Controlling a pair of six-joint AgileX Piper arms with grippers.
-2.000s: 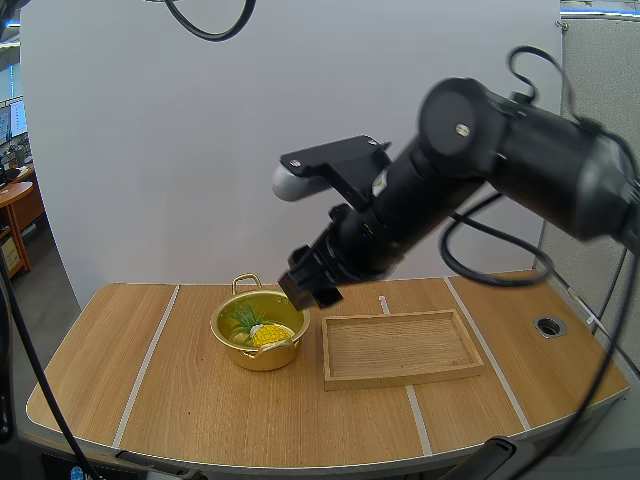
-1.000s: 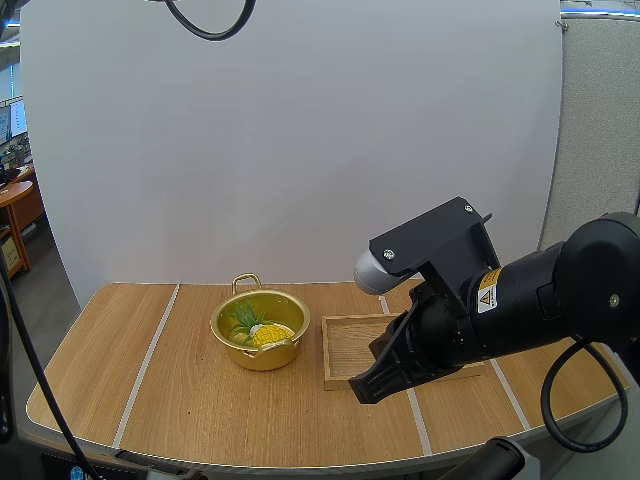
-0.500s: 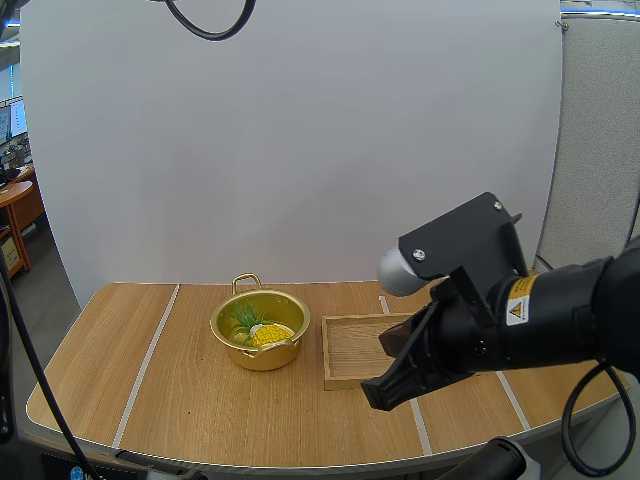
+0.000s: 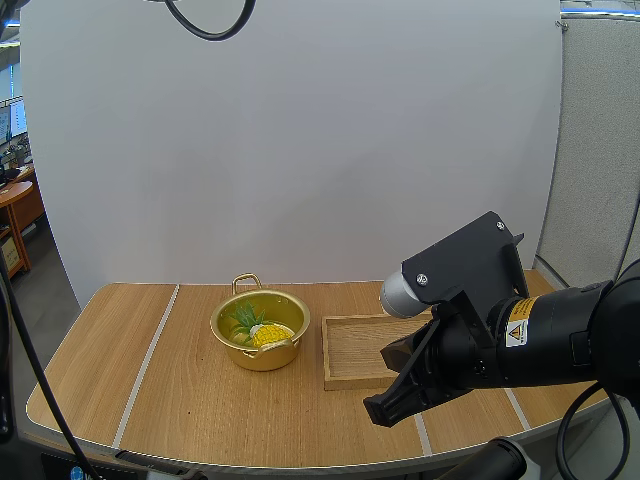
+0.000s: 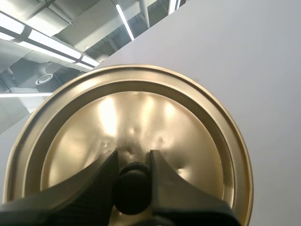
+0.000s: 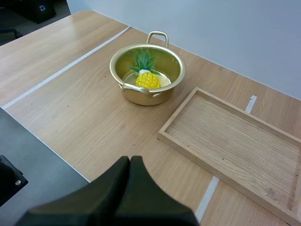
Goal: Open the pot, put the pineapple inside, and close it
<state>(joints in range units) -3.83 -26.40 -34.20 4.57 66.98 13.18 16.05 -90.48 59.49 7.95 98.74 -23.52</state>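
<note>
Two black fingers of the right gripper [image 4: 385, 408] lie pressed together, holding nothing, over the tray's [image 4: 340, 380] near edge, at the pot's [image 4: 262, 355] 4 o'clock. The pot stands uncovered with the pineapple [image 4: 268, 333] inside and the tray just beside it at 3 o'clock. Bare table [image 4: 150, 390] spreads from its 6 to 9 o'clock.

Left wrist view: the left gripper [image 5: 133, 162] pinches the black knob [image 5: 133, 188] of the gold lid [image 5: 188, 141].

Right wrist view: the dark wedge hovers near the table's front edge, well apart from the pot.

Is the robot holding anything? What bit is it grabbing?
The left gripper pinches the gold lid by its black knob. The right gripper holds nothing.
</note>
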